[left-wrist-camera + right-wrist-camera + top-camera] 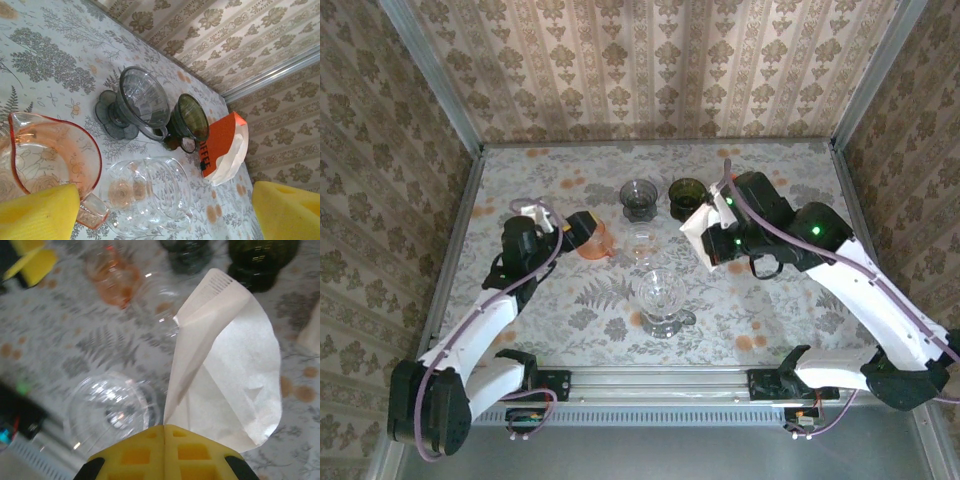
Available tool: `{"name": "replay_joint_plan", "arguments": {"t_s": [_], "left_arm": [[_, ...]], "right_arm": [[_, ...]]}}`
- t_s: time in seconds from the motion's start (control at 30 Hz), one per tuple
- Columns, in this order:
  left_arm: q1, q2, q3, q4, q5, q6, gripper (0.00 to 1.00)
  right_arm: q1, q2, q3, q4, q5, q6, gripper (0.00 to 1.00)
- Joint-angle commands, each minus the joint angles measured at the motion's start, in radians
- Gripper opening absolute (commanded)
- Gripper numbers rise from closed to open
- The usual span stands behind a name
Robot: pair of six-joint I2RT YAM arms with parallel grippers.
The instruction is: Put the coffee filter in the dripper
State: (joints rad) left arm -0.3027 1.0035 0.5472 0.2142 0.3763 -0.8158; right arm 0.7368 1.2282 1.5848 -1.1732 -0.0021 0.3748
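Top view: soft, even light from above, moderately bright. A faint short shadow lies beside the clear glass (pixel 658 297), which carries small white glints.
Left wrist view: crisp mid-frame; the yellow pads (pixel 40 212) are soft at the bottom edge.
Right wrist view: table (pixel 75 340) smeared and out of focus; paper filter (pixel 230 365) bright and sharper.

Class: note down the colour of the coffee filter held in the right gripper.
White; the coffee filter shows best in the right wrist view.
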Motion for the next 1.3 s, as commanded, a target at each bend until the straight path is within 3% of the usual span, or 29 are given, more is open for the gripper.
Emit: {"name": "replay_joint_plan", "arguments": {"t_s": [0.0, 0.23, 0.5, 0.83, 1.27], "left_arm": [[-0.028, -0.025, 0.032, -0.071, -0.026, 0.046, 0.91], [-0.045, -0.072, 0.036, -0.126, -0.031, 0.057, 0.90], [-0.047, -0.141, 0.044, -0.170, -0.031, 0.075, 0.90], [-0.047, -0.154, 0.034, -0.167, -0.018, 0.080, 0.90], [-0.047, -0.151, 0.014, -0.144, 0.005, 0.063, 0.89]], "right_arm": [[0.091, 0.035, 0.093, -0.191, -0.043, 0.051, 0.00], [0.233, 0.210, 0.270, -0.365, -0.035, 0.098, 0.00], [0.275, 0.396, 0.404, -0.523, -0.006, 0.115, 0.00], [0.294, 0.506, 0.435, -0.451, -0.031, 0.109, 0.00], [0.300, 0.535, 0.291, -0.290, -0.087, 0.102, 0.00]]}}
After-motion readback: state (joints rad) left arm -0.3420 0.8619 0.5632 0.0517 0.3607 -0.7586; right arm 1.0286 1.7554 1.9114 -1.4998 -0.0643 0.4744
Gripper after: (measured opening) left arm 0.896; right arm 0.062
